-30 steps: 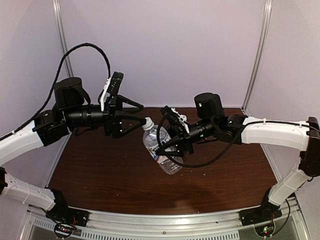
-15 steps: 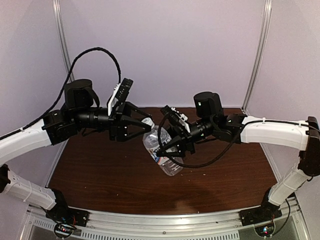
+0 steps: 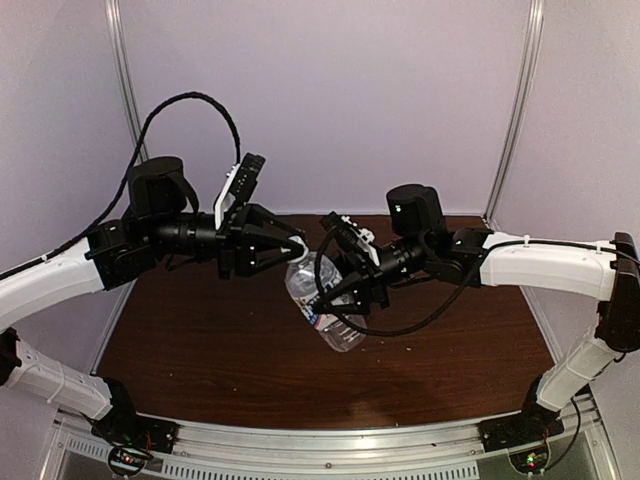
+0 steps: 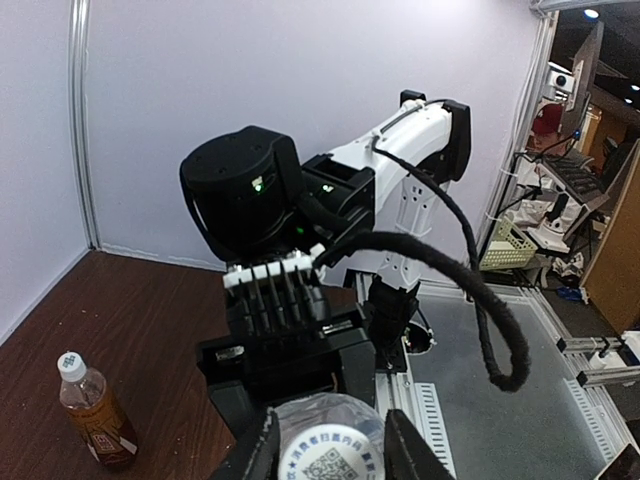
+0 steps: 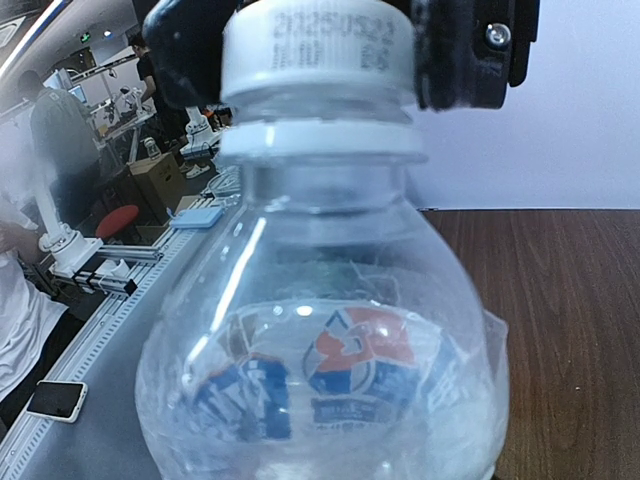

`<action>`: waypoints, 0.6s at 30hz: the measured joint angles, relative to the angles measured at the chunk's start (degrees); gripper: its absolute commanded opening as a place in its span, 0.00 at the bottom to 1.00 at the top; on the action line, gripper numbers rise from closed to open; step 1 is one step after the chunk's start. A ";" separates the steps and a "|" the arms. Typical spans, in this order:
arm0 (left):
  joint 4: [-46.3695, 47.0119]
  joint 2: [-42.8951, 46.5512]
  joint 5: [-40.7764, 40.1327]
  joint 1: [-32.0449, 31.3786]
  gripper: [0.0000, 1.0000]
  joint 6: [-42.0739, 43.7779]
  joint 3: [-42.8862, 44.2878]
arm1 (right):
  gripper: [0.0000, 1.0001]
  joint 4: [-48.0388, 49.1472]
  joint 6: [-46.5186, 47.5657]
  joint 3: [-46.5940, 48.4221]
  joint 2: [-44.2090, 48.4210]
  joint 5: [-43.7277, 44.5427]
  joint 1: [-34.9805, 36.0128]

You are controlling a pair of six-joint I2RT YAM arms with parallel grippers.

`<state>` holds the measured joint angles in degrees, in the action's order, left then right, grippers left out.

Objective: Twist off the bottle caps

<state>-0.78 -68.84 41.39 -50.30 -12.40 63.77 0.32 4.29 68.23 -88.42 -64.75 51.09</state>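
Observation:
A clear bottle (image 3: 322, 300) with colourless liquid and a white-blue label (image 5: 345, 385) hangs tilted above the table, my right gripper (image 3: 338, 292) shut around its body. In the right wrist view the bottle hides that gripper's fingers. Its white bottle cap (image 5: 315, 50) points up and left, and my left gripper (image 3: 293, 245) is shut on it, one black finger (image 5: 470, 50) on each side. The left wrist view shows the cap (image 4: 330, 450) between the fingers (image 4: 408, 450). The second bottle (image 4: 97, 415), amber with a white cap (image 4: 70, 364), stands upright on the table.
The dark wooden table (image 3: 200, 340) is walled by pale panels with metal posts (image 3: 515, 110) at the back corners. An aluminium rail (image 3: 330, 448) runs along the near edge by the arm bases. A black cable (image 3: 380, 325) loops under the right wrist.
My left gripper has moved right onto the clear bottle's cap and gone from wide open to shut on it. The right arm and the bottle have stayed put.

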 measured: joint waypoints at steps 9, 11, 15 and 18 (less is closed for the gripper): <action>-0.35 0.04 -3.52 0.11 0.14 -1.60 0.00 | 0.46 0.02 0.04 0.00 0.00 3.72 0.00; -0.87 0.07 -7.13 0.24 0.13 -3.37 0.04 | 0.46 0.02 0.07 0.11 0.00 7.54 -0.02; -2.36 -0.09 -16.52 0.31 0.13 -9.53 0.39 | 0.46 0.63 -0.09 0.15 0.00 17.00 0.11; -2.58 -0.85 -22.84 0.31 0.14 -14.51 0.68 | 0.47 1.25 -0.37 0.15 0.00 25.46 0.83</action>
<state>-3.36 -69.69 18.55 -50.00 -26.92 64.45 1.56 3.92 68.38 -88.42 -39.29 51.92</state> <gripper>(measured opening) 0.290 0.477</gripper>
